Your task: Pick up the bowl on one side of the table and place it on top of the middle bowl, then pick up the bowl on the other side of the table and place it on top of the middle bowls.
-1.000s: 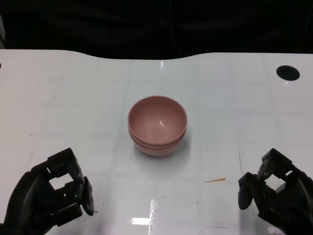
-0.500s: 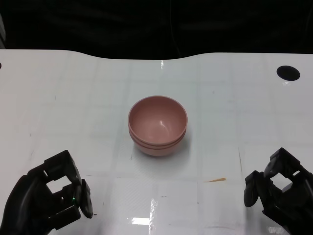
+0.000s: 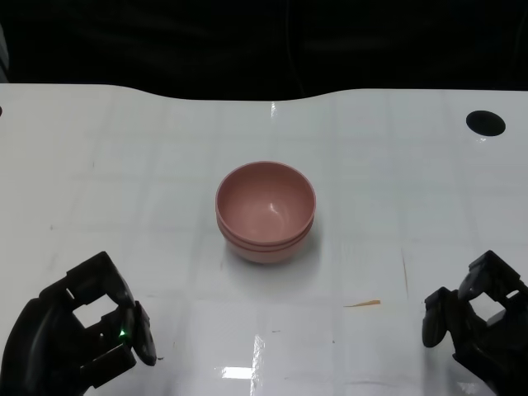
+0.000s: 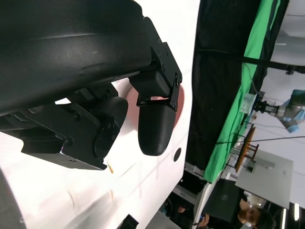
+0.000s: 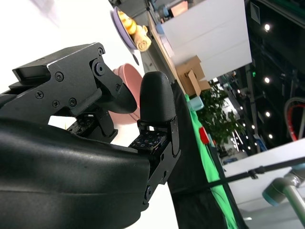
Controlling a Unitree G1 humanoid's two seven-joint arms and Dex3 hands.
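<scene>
Nested pink plastic bowls (image 3: 266,211) unmoved mid white desk (image 3: 124,165), left hand (image 3: 78,338) and right hand (image 3: 478,330) empty, fingers closed, drawn slightly outward toward left and right sides.

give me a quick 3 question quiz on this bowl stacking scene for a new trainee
1. True or false: the pink bowls sit nested in one stack at the table's middle.
2. What does the left hand hold? A) a bowl B) nothing C) a spoon
3. Fill in: the black round hole lies on the robot's far ____ side of the white table.

Key: 1 true; 2 B; 3 right. The right hand holds nothing either.
</scene>
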